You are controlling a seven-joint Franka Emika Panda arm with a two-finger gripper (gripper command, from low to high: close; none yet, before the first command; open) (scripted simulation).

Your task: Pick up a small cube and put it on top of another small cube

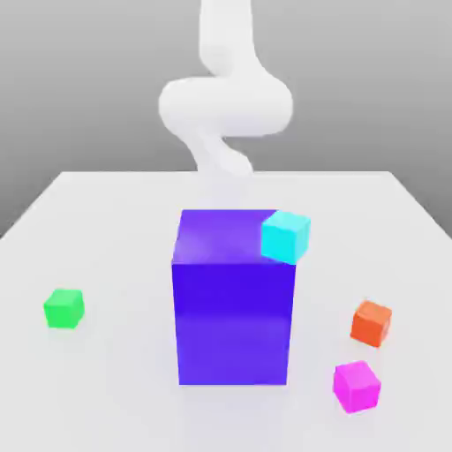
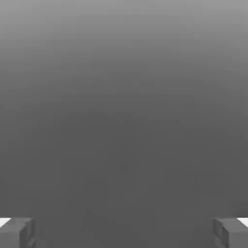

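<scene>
A smooth, rounded white arm with bulging curved segments is shown; two blocky grey fingertips with white upper edges are seen.

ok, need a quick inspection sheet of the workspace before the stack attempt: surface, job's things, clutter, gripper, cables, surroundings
Surface: pale grey table, flat, with a soft sheen.
Job's things: magenta cube on the table at the exterior view's lower right; green cube on the table at that view's left. They lie far apart, and nothing is stacked yet.
Clutter: big purple-blue block upright at mid-table between them; cyan cube at the block's upper right corner, contact unclear; orange cube on the table just behind the magenta one, apart from it.
Gripper: gripper open, fingertips wide apart, nothing between them.
Cables: nothing seen.
Surroundings: white arm rising behind the block; plain grey backdrop.
</scene>
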